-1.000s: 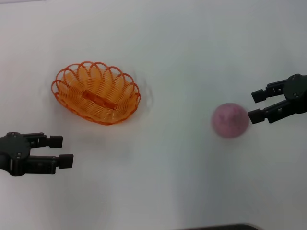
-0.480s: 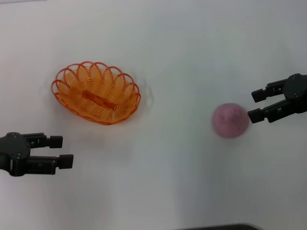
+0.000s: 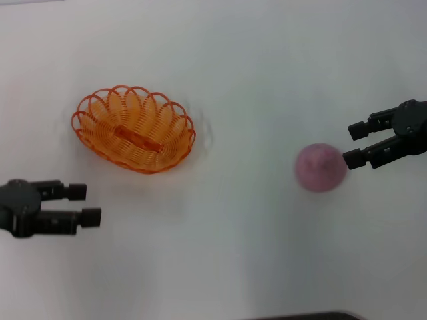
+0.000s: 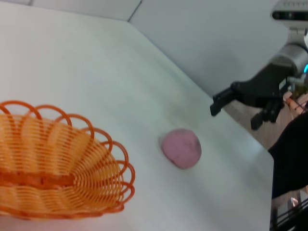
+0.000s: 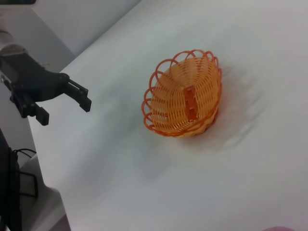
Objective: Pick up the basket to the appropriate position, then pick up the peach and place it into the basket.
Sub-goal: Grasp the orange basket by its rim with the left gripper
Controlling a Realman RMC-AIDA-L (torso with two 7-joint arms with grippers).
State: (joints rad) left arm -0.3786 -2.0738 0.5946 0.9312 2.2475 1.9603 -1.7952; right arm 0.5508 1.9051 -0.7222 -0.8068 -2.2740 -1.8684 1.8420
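The orange wire basket (image 3: 134,128) stands empty on the white table, left of centre; it also shows in the left wrist view (image 4: 53,169) and the right wrist view (image 5: 185,98). The pink-purple peach (image 3: 321,167) lies on the table at the right, also seen in the left wrist view (image 4: 181,147). My left gripper (image 3: 85,204) is open and empty, near the table's front left, below the basket and apart from it. My right gripper (image 3: 355,143) is open and empty, just right of the peach, its lower fingertip close to the fruit.
The white table (image 3: 233,67) has a far edge and corner visible in the left wrist view (image 4: 226,110). A dark object (image 3: 307,316) shows at the bottom edge of the head view.
My left gripper has hardly moved. My right gripper has hardly moved. Basket and peach have not moved.
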